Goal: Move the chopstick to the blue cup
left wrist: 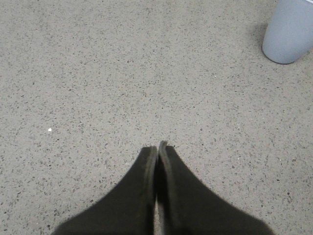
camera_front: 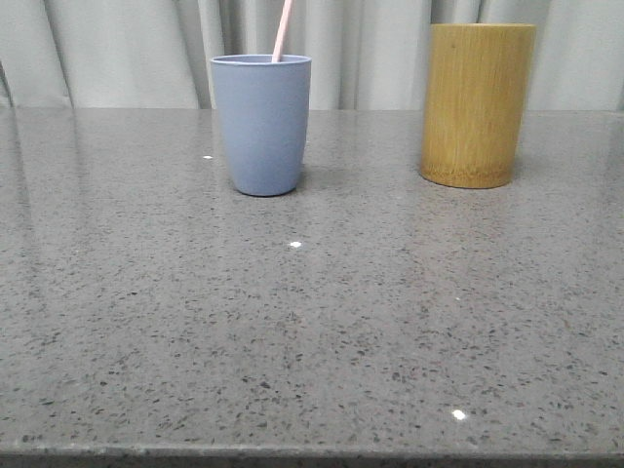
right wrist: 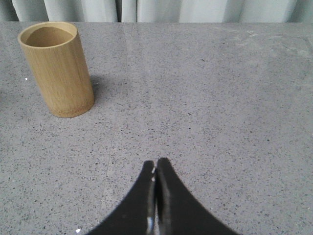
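Note:
The blue cup (camera_front: 261,124) stands upright on the grey stone table at the back, left of centre. A pale pink chopstick (camera_front: 283,29) stands in it, and only its upper end shows above the rim. The cup's base also shows in the left wrist view (left wrist: 288,32). My left gripper (left wrist: 157,146) is shut and empty over bare table, well away from the cup. My right gripper (right wrist: 156,164) is shut and empty over bare table. Neither gripper shows in the front view.
A taller yellow-brown bamboo holder (camera_front: 476,103) stands upright at the back right; in the right wrist view (right wrist: 57,68) its inside looks empty. Pale curtains hang behind the table. The table's front edge (camera_front: 312,452) runs along the bottom of the front view.

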